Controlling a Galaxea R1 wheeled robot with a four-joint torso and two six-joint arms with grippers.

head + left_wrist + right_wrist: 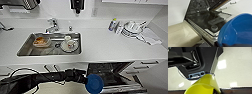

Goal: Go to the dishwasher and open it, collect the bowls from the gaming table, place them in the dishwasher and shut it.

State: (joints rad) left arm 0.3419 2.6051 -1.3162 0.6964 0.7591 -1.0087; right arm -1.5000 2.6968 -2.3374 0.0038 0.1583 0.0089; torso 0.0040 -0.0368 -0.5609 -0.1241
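The dishwasher [110, 72] stands open under the white counter. Its door [205, 21] is folded down and its dark inside with racks shows. My left arm reaches in from the left, with the left gripper [86, 79] shut on the bright blue bowl [94, 83]. The bowl hangs just in front of the lowered door. In the left wrist view the blue bowl [238, 31] looms large beside the door's inner face. My right gripper [214, 91] is shut on the yellow bowl [204, 85], held above the pale floor. The gaming table is out of view.
A steel sink [25, 48] in the counter holds an orange-brown dish [41, 42] and a white mug [71, 44] on a plate. A tap [53, 25] stands behind it. Stacked plates [132, 28] and a bottle [112, 24] sit at the right. White drawers [146, 66] flank the dishwasher.
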